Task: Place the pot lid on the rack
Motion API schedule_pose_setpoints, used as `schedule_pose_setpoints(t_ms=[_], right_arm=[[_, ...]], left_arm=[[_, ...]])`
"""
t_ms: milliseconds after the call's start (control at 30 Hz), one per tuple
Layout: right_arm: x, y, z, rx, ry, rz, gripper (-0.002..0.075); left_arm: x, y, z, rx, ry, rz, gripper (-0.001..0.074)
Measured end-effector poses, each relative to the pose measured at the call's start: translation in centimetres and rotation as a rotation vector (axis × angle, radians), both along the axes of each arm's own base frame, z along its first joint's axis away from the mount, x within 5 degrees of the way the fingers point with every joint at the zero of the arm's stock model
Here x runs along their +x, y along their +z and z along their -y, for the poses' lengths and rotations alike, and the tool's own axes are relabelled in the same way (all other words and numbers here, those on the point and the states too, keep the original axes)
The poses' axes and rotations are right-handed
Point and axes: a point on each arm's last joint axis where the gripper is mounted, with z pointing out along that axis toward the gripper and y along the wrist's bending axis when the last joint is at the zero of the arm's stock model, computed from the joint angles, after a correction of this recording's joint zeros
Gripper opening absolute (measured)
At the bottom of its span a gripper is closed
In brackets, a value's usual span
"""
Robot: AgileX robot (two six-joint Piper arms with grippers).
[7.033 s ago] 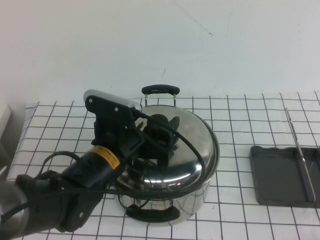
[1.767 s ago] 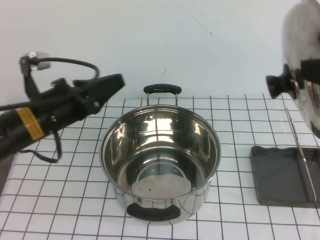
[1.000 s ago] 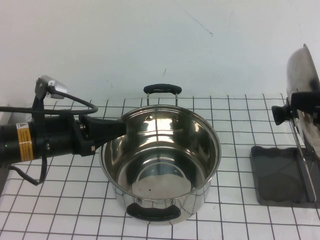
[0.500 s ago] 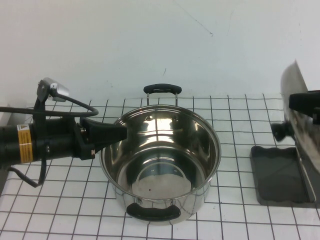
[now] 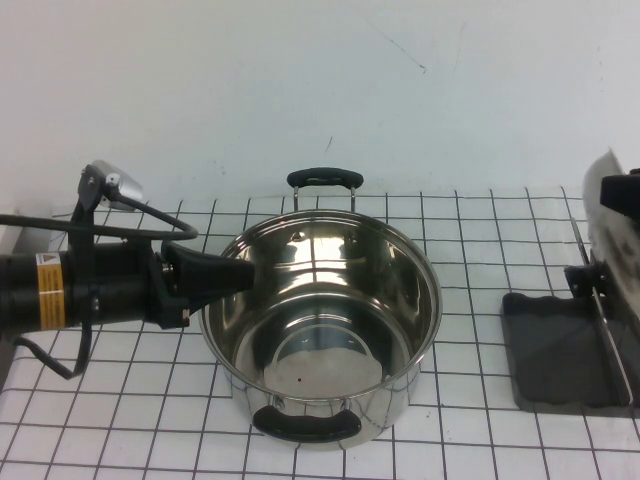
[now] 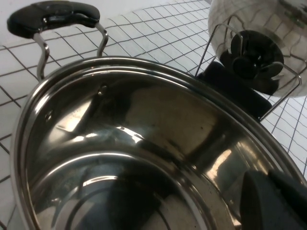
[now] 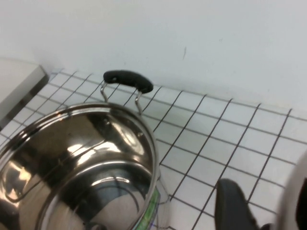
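Note:
The pot lid (image 5: 598, 208) stands on edge at the far right of the high view, its black knob (image 5: 583, 280) facing left, right at the rack's upright wire (image 5: 605, 335) over the dark grey tray (image 5: 555, 350). My right gripper (image 5: 625, 190) is part open on the lid's upper rim; in the right wrist view one finger (image 7: 232, 206) lies beside the lid's pale edge (image 7: 293, 201). The left wrist view shows the lid (image 6: 249, 21) within the wire frame (image 6: 211, 52). My left gripper (image 5: 225, 275) is shut and empty at the pot's left rim.
The deep steel pot (image 5: 320, 320) with two black handles stands open at the table's middle. The left arm (image 5: 90, 290) lies low across the left side. The white wall is close behind. The checked cloth (image 5: 480, 440) covers the table.
The right gripper has risen and brought the lid over to the rack wire. The left arm has moved a little.

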Motion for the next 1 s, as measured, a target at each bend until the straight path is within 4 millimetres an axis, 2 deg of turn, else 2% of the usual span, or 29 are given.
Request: schedule_pose_setpoints(t_ms=[200,400,500,633,767,833,933,1000], right_arm=[[-1.3,1.4,1.0,0.010,0.000,0.037,0.0285],[-3.5,3.1,1.1,0.004,0.031,0.092,0.0285],[-5.1,4.3,1.1,-0.044,0.035,0.155,0.0268],[-8.0,6.3,1.0,-0.119,0.017,0.279,0.0196],[-11.8,8.5,1.2,-0.181,-0.061,0.457,0.0110],[-13.5,9.0,1.4,-0.193,-0.119,0.534,0.0078],[-15.9,8.8,1.6,-0.198,-0.195,0.626,0.0037],[-17.2,8.0,1.7,-0.211,-0.221,0.664,0.0020]], left_arm=[[0.0,0.0,0.0,0.004,-0.003,0.000,-0.0002],[-0.1,0.0,0.0,0.004,-0.003,-0.001,-0.0002],[-0.3,0.6,-0.2,0.053,0.021,0.014,-0.0002],[-1.2,2.3,-1.0,0.186,0.103,0.070,-0.0002],[-3.8,4.7,-2.3,0.286,0.255,0.181,-0.0002],[-5.8,5.9,-3.1,0.310,0.351,0.250,-0.0002],[-9.4,7.1,-4.2,0.323,0.495,0.350,-0.0002],[-11.6,7.1,-5.1,0.324,0.594,0.390,-0.0002]])
